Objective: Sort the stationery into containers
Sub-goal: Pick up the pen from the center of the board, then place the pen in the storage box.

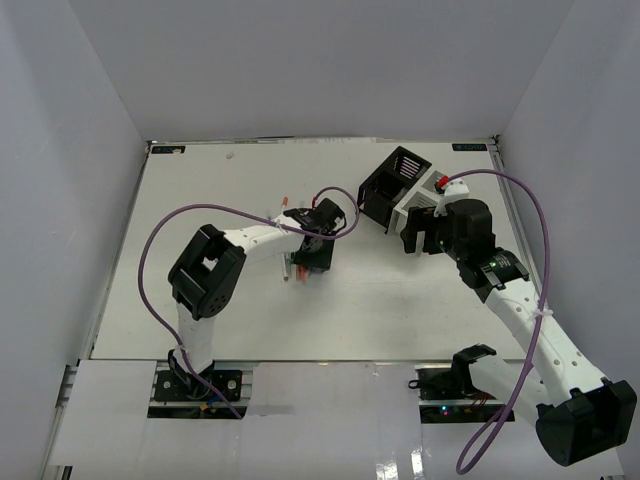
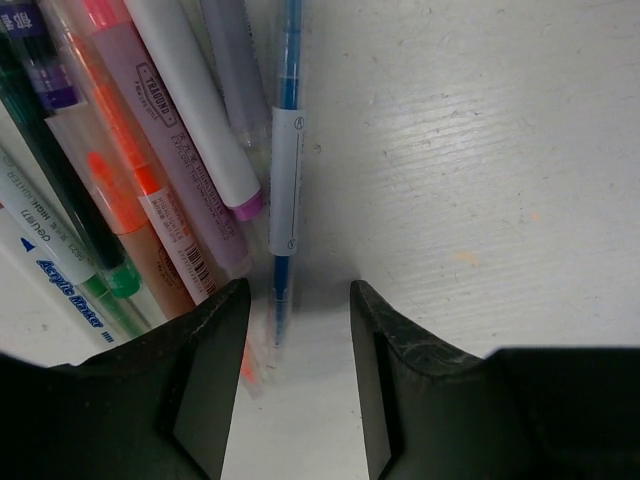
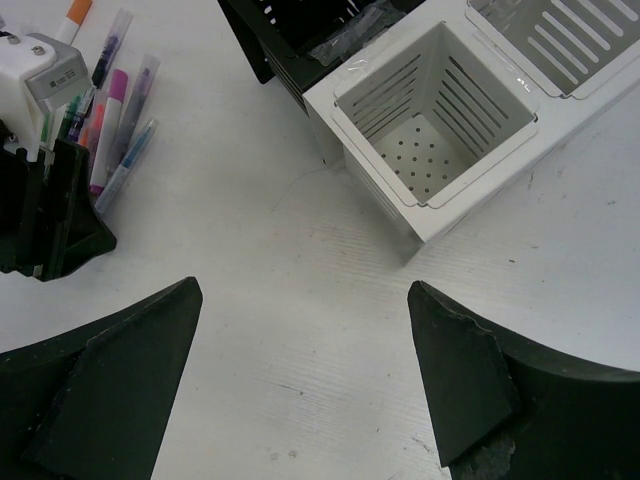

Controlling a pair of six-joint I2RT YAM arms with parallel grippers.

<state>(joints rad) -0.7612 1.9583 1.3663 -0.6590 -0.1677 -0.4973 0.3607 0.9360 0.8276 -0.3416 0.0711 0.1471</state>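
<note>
Showing the left gripper [image 2: 298, 375] set low over the stationery pile [image 1: 295, 262], its fingers [image 2: 205, 385] spread apart and holding nothing. A blue pen [image 2: 285, 170] lies on the table [image 2: 480, 180] with its long axis running straight out from the gap. Only its near tip sits between the fingers, and the barrel lies ahead. A white marker [image 2: 190, 110] rests just beside it on the left. The closing line crosses the barrel squarely, so a pinch looks feasible after a slight advance. The right gripper [image 3: 300, 390], also wide open and empty, hovers near the white container [image 3: 360, 175], well apart from the pile. The left arm is the nearer.
</note>
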